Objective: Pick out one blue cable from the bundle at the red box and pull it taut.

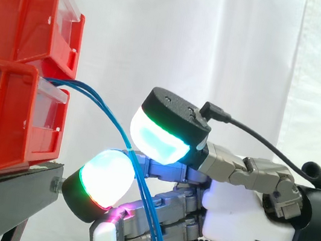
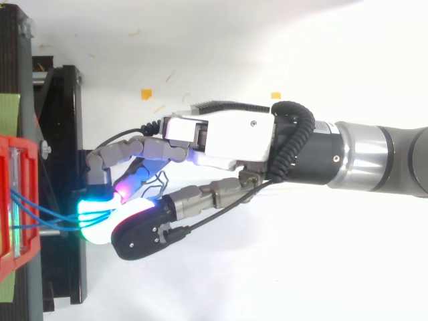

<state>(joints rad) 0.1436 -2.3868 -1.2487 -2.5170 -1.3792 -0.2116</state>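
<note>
The hand (image 1: pixel 233 221) pinches the blue cables (image 1: pixel 109 107) between two glowing fingertips (image 1: pixel 161 136), near the lower red bin (image 1: pixel 2 120) on the black stand (image 1: pixel 9 188); the cables come out between the two stacked bins and run in a slack curve to the pinch. It seems that two strands lie in the pinch, not one; a pull could then tighten both; a strand may also slip from the rounded pads.
</note>
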